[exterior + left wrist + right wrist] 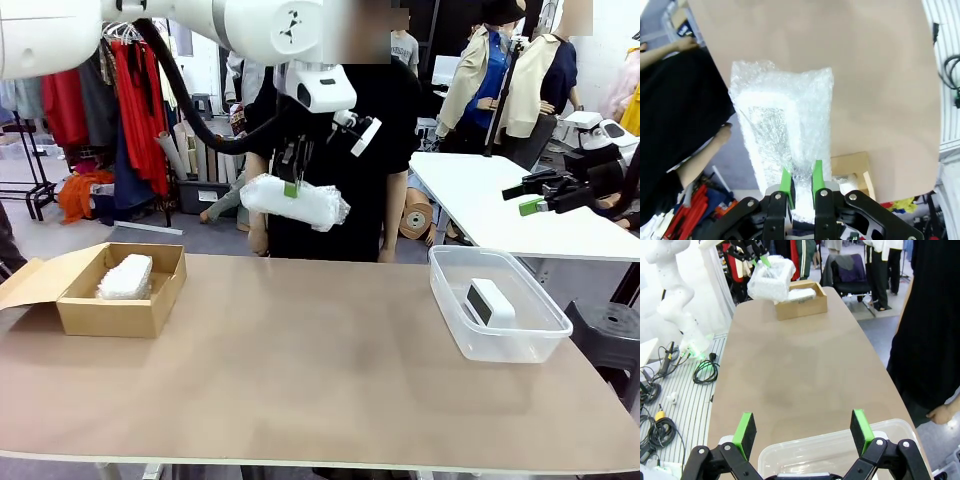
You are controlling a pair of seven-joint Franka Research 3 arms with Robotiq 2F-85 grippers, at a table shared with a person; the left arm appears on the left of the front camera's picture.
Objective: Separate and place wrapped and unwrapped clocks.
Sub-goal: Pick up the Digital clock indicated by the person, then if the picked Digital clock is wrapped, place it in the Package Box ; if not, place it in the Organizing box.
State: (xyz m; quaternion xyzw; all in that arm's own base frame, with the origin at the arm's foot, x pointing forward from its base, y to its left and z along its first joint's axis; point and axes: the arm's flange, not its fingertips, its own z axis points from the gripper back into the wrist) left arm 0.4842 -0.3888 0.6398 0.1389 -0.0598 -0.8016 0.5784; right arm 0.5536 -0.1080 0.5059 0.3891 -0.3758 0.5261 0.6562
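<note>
Front view: we are gripping the wrapped clock (296, 201) in our left gripper (291, 186) (long axis level), high and right of the cardboard box (118, 304); our right gripper (803, 432) is hanging released.

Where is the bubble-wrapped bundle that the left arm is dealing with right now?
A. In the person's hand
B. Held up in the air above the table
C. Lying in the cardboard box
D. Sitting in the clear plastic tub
B: the left end effector is pinched on the wrapped bundle, which hangs clear above the table.
</note>
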